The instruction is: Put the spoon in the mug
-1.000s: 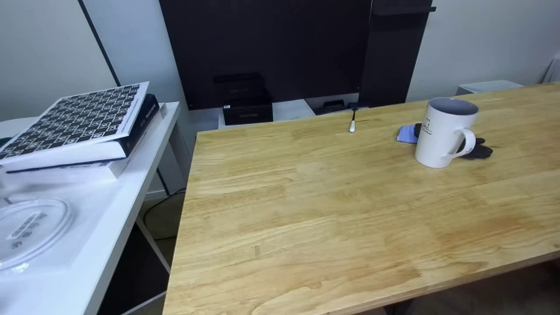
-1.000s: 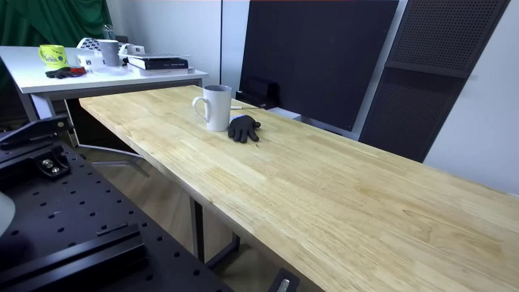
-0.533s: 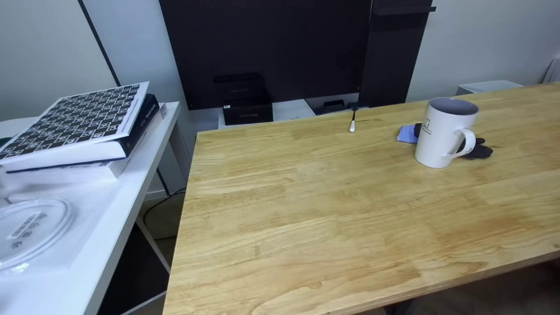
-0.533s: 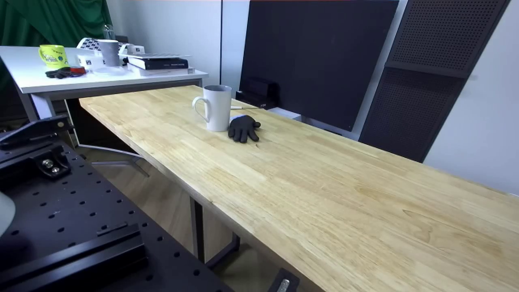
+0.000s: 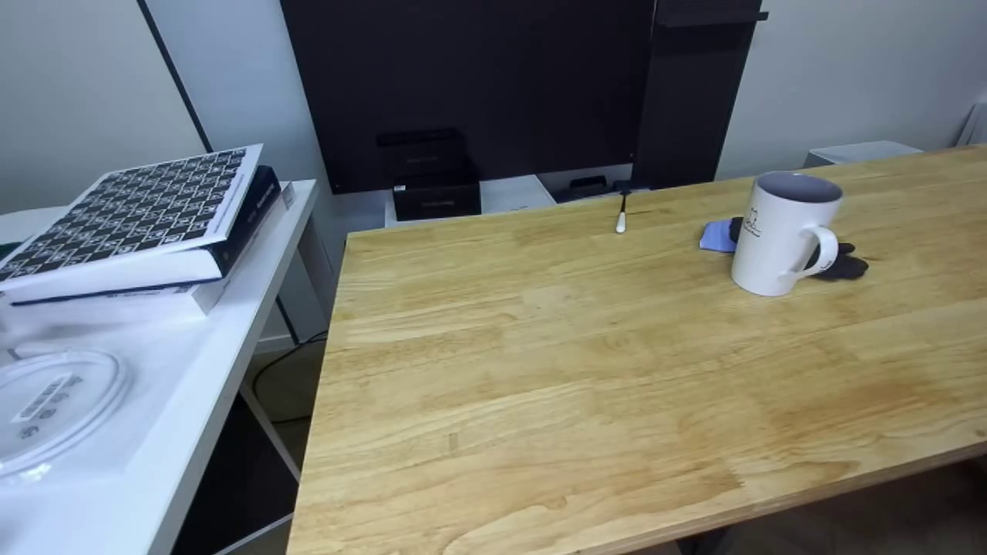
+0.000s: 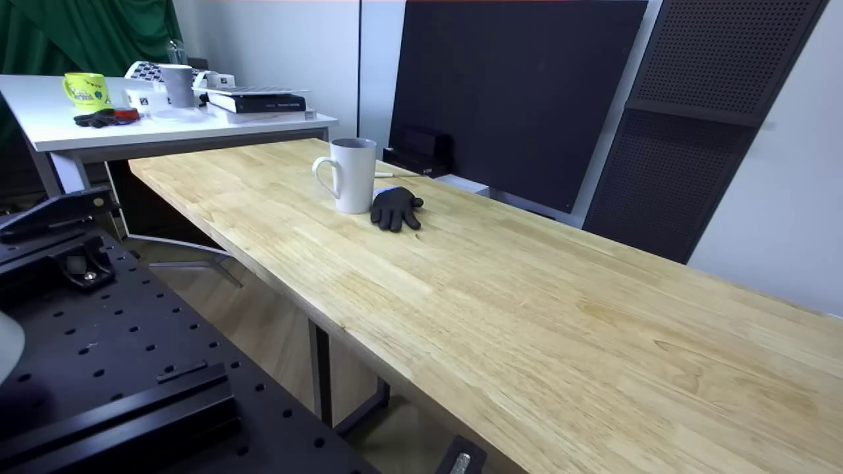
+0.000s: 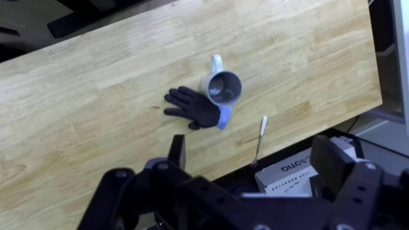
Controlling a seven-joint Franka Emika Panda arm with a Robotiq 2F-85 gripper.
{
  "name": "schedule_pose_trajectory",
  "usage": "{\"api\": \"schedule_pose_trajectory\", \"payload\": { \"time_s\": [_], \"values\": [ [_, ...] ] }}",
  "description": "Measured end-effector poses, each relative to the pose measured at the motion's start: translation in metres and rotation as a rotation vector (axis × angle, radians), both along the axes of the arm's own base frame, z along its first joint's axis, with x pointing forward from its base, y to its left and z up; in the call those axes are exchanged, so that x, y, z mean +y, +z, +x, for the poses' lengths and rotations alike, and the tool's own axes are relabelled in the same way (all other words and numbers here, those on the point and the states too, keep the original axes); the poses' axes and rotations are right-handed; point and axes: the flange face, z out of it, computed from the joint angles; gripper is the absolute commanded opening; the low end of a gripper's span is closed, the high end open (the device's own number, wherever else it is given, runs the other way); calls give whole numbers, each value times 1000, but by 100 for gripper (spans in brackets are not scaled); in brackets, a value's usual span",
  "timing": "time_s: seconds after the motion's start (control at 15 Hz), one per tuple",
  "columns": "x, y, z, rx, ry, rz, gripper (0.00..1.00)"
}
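Observation:
The thin spoon (image 7: 262, 127) has a white handle and a silvery bowl. It lies on the wooden table with its bowl end sticking out over the edge. It also shows in both exterior views (image 5: 621, 222) (image 6: 384, 175). The white mug (image 7: 206, 84) stands upright beside it, grey inside. Its handle points away from the spoon. The mug also shows in both exterior views (image 5: 771, 243) (image 6: 357, 178). My gripper (image 7: 254, 156) shows only in the wrist view. It is open with wide-apart fingers (image 7: 181, 151), high above the table, and nothing is between its pads. The spoon appears below, in the gap.
A black glove with a blue cuff (image 7: 206, 111) lies against the mug's base. Past the table edge by the spoon, a cardboard box (image 7: 287, 169) stands lower down. A white side table (image 5: 254, 308) carries books (image 5: 131, 223). A black perforated plate (image 6: 164, 316) lies along the table's near side.

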Motion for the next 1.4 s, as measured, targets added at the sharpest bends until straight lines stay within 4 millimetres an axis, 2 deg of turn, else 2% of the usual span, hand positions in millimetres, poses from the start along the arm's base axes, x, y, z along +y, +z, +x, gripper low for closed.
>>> {"api": "schedule_pose_trajectory", "payload": {
  "time_s": [0.2,0.47,0.87,1.13,1.4],
  "values": [
    [-17,14,42,-54,-19,-50,100],
    [-18,15,97,-82,-10,-88,100],
    [7,-2,160,-55,25,-120,100],
    [30,-7,187,-42,40,-116,100],
    [48,-7,209,-61,-25,-109,100]
  ]
}}
